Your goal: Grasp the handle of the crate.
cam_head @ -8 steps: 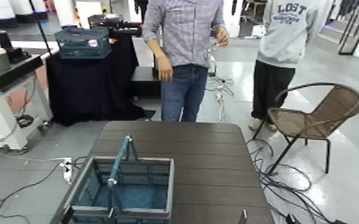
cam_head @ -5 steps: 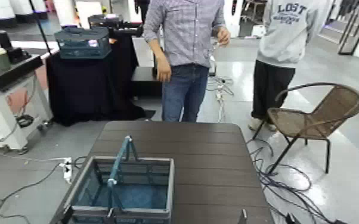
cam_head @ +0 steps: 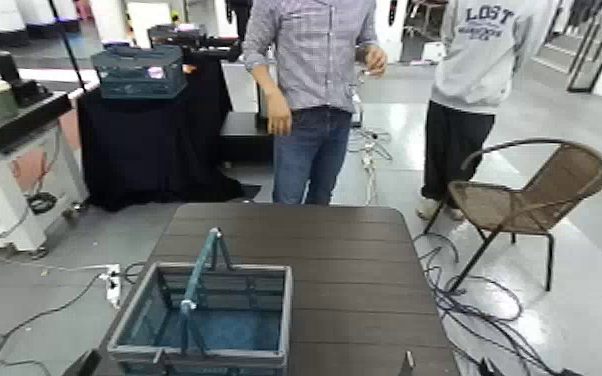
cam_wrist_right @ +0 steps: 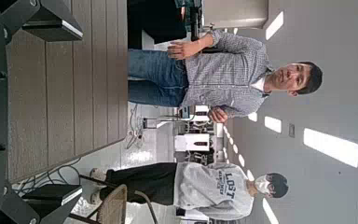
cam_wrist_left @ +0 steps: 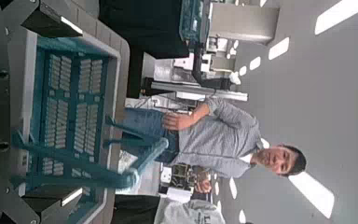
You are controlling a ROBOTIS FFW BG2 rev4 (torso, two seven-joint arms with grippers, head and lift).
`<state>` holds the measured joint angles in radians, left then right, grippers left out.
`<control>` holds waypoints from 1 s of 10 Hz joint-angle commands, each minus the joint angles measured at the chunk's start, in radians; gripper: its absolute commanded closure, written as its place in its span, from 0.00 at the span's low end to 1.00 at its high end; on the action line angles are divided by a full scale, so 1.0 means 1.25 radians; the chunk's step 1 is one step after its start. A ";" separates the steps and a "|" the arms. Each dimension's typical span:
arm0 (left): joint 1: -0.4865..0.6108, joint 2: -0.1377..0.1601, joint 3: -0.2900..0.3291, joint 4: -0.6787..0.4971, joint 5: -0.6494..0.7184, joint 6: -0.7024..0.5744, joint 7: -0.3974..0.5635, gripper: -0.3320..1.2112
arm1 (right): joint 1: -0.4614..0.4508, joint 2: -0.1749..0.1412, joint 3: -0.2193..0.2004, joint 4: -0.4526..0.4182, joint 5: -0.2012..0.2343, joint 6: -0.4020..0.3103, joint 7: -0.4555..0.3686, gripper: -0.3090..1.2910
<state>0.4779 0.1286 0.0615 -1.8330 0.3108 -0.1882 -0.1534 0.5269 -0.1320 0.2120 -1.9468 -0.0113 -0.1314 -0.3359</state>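
Note:
The crate (cam_head: 287, 318), teal-blue with slotted walls and a grey rim, stands on the near left part of the dark table (cam_head: 355, 290). Its thin teal handle (cam_head: 197, 275) is raised upright in an arch over the crate's middle. In the left wrist view the crate (cam_wrist_left: 70, 84) and handle (cam_wrist_left: 75, 166) lie straight ahead. My left gripper (cam_wrist_left: 70, 110) is open and empty, short of the crate. My right gripper (cam_wrist_right: 56, 110) is open and empty over bare table at the near right. One of its fingertips (cam_head: 406, 362) shows at the head view's bottom edge.
A person in a plaid shirt (cam_head: 310, 90) stands just beyond the table's far edge and a person in a grey hoodie (cam_head: 480, 80) farther right. A wicker chair (cam_head: 535, 200) stands right of the table. A smaller teal crate (cam_head: 140, 72) sits on a black-draped stand at far left. Cables lie on the floor.
A dark part of my left arm now shows at the bottom left of the head view. The crate and handle have not moved.

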 commanded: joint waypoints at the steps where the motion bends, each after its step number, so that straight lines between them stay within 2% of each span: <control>1: -0.006 0.011 0.018 -0.015 0.061 0.046 -0.005 0.29 | -0.002 0.000 0.001 0.000 0.000 0.001 0.000 0.28; 2: -0.004 0.019 0.029 -0.032 0.080 0.086 -0.004 0.29 | -0.002 0.000 0.001 0.000 0.000 0.001 0.000 0.28; 4: -0.017 0.052 0.040 -0.047 0.135 0.114 0.004 0.29 | -0.006 -0.001 0.003 0.004 0.000 0.000 0.000 0.28; 5: -0.026 0.071 0.051 -0.044 0.166 0.133 -0.027 0.29 | -0.009 -0.002 0.007 0.005 -0.001 0.001 0.000 0.28; 7: -0.080 0.107 0.103 -0.043 0.228 0.272 -0.157 0.29 | -0.013 -0.004 0.011 0.006 -0.001 0.004 0.001 0.28; 8: -0.101 0.128 0.131 -0.043 0.256 0.341 -0.198 0.29 | -0.015 -0.006 0.013 0.006 -0.001 0.006 0.000 0.28; 10: -0.137 0.177 0.179 -0.031 0.333 0.475 -0.236 0.29 | -0.018 -0.007 0.016 0.007 -0.004 0.008 0.001 0.28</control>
<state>0.3227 0.3305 0.2648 -1.8760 0.6960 0.3479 -0.4482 0.5050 -0.1401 0.2304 -1.9381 -0.0155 -0.1217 -0.3344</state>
